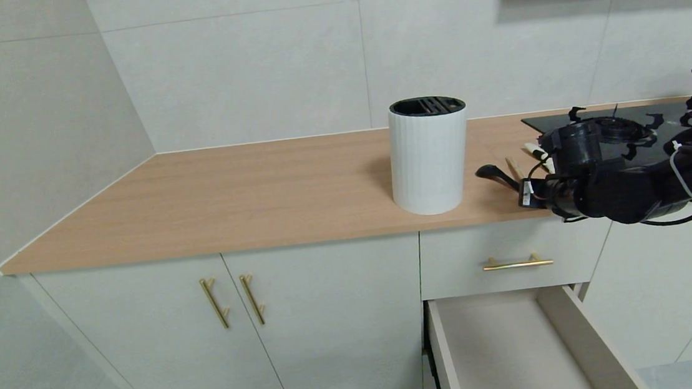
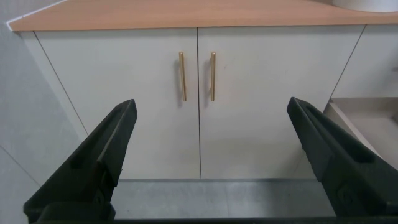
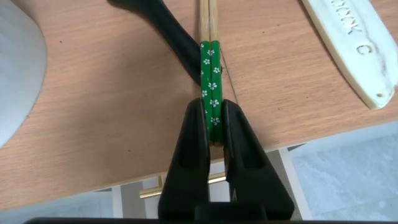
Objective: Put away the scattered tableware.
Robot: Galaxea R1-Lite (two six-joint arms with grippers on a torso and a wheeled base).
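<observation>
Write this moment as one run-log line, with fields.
right gripper: shut on chopsticks at countertop edge | left gripper: open, before cabinet doors | lower drawer: open

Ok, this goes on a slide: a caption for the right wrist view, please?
Right gripper shut on green-ended chopsticks at the edge of the wooden counter, black utensil alongside.

The head camera looks down over the table (image 1: 258, 189) and cabinet doors (image 1: 232, 330). The left wrist camera faces those doors from low down; the right one looks past its hand (image 3: 214, 107), close above the table edge.
</observation>
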